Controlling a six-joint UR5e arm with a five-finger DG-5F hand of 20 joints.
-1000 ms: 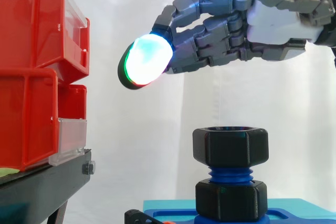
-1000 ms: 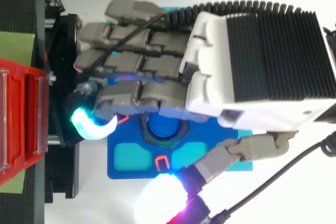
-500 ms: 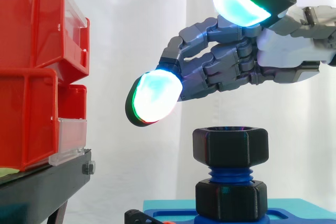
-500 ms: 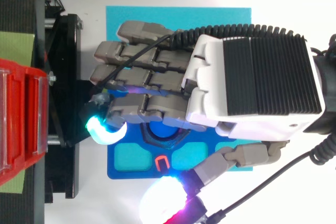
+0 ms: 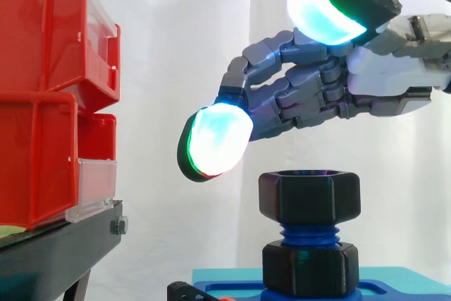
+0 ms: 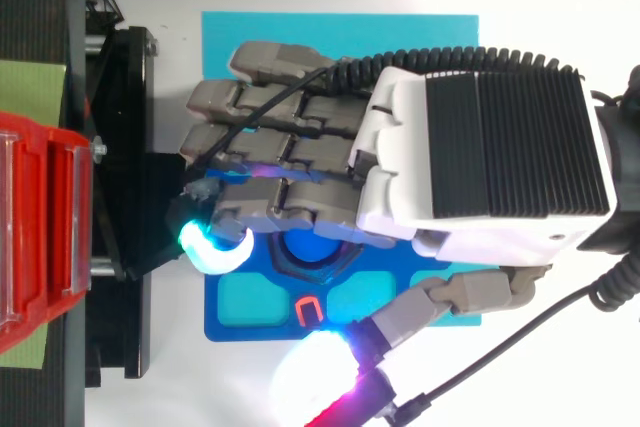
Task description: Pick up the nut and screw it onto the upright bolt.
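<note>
The hand (image 5: 384,82) hangs in the air just above the nut (image 5: 309,197). It does not touch the nut. Its fingers (image 5: 215,142) bend down a little and are loose, and the thumb (image 5: 320,8) is far apart from them. The hand holds nothing.

The black nut sits on top of the blue bolt (image 5: 308,234). The bolt stands up straight. Some blue thread shows under the nut. Below that there is a second black nut (image 5: 309,268), low on the bolt. The bolt stands on a blue plate (image 6: 232,322), and the plate lies on a light blue mat (image 6: 300,32).

From above, the fingers cover part of the plate, and the round blue top of the bolt peeks out beside them.

Red bins (image 5: 42,103) sit on a black stand (image 5: 56,252) to the left, well apart from the bolt.
</note>
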